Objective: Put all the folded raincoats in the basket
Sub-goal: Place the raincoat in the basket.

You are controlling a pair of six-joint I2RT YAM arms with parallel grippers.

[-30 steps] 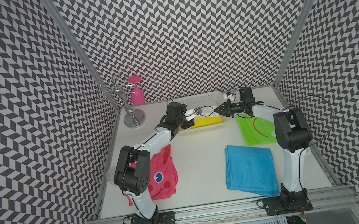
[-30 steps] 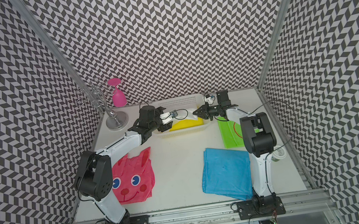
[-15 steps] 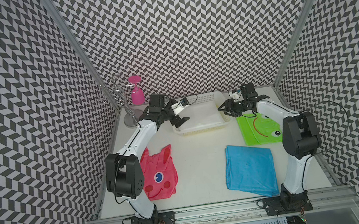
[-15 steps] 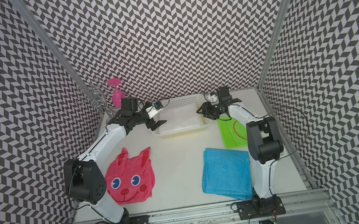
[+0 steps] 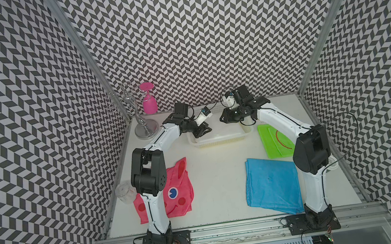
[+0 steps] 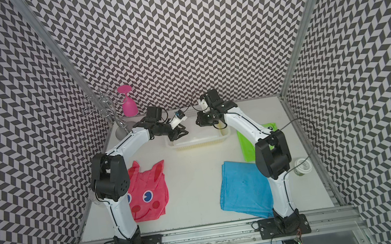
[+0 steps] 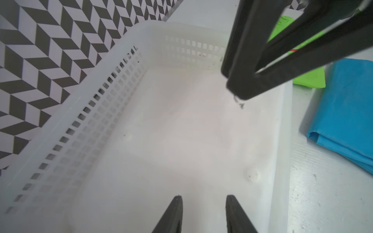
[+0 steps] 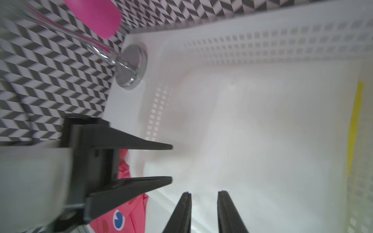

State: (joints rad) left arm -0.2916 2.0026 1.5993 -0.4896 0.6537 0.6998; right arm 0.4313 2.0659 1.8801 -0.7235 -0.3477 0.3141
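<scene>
Both grippers, since a second ago: they drew slightly closer together and are still over the basket. The yellow sheet that lay under them then no longer shows from above.
Glass stand, 10 o'clock: a silver stand holds an upturned pink glass, near the basket's left end and the left arm.
Left gripper: low over the basket's left end, fingers parted and empty, as the left wrist view confirms.
Basket, 12 o'clock: white, with perforated walls, against the back wall. Its floor looks bare white in both wrist views.
Right gripper: over the basket's right half, fingers only narrowly parted, nothing between them.
Yellow strip: a thin line along the basket's right end wall in the right wrist view. Whether it lies inside or behind that wall cannot be told.
Folded raincoats: pink raincoat at 8 o'clock, blue raincoat at 5 o'clock, green raincoat at 2 o'clock. All lie on the table, outside the basket.
Risk, collision: the two grippers are close, tip toward tip, so a careless move could knock them together.
Risk, basket: fingertips this low could catch a perforated wall or the rim and drag or tip the light basket.
Risk, stand: a wide swing of the left arm could topple the stand and glass.
Risk, raincoat: thin, slick plastic pinched at one edge would likely unfold, or snag on the rim if lowered off-centre.
</scene>
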